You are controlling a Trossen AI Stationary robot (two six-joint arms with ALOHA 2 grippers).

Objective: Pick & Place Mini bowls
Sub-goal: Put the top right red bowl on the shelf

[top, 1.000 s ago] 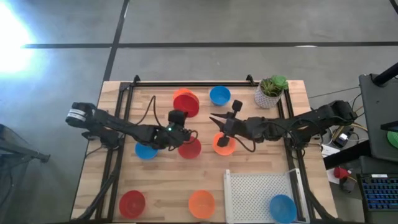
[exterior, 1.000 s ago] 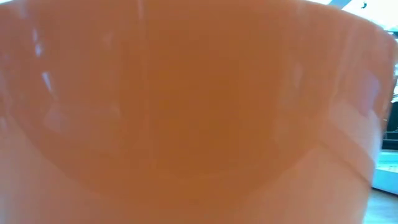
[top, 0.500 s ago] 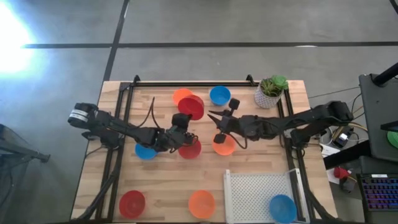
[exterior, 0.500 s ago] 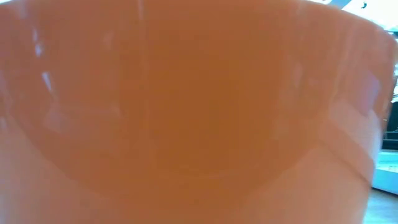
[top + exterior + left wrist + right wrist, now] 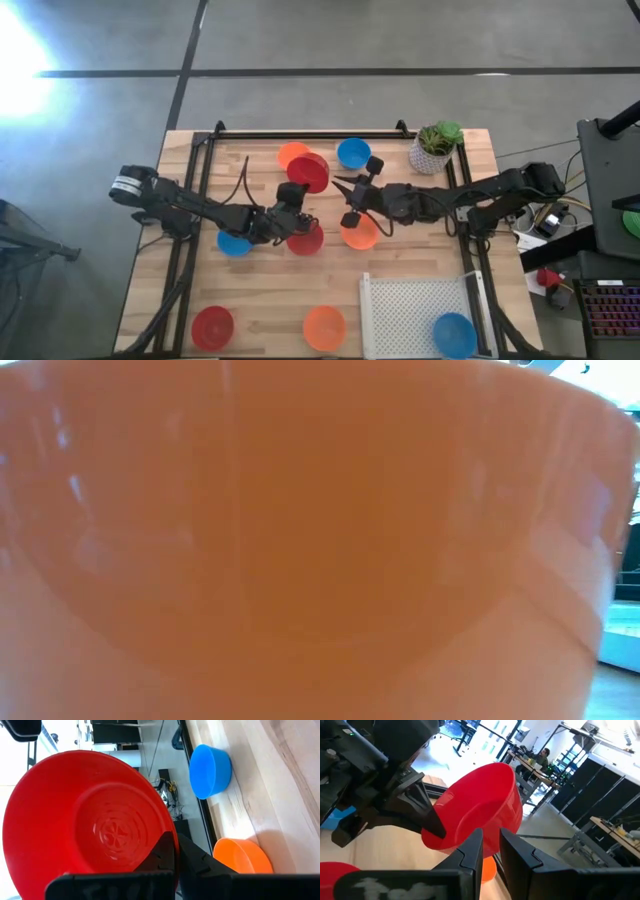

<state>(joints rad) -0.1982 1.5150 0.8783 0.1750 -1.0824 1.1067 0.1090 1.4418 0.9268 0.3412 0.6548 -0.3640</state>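
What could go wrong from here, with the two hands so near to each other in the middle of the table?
1. The left hand grips the red bowl only at its rim, and the bowl is tilted, so it may slip out.
2. The right hand points at this bowl from close by; the two hands could collide.
3. An orange bowl fills the low view, so that camera cannot show a slip.

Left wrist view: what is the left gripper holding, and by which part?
The left gripper holds a red bowl, pinched by its rim.
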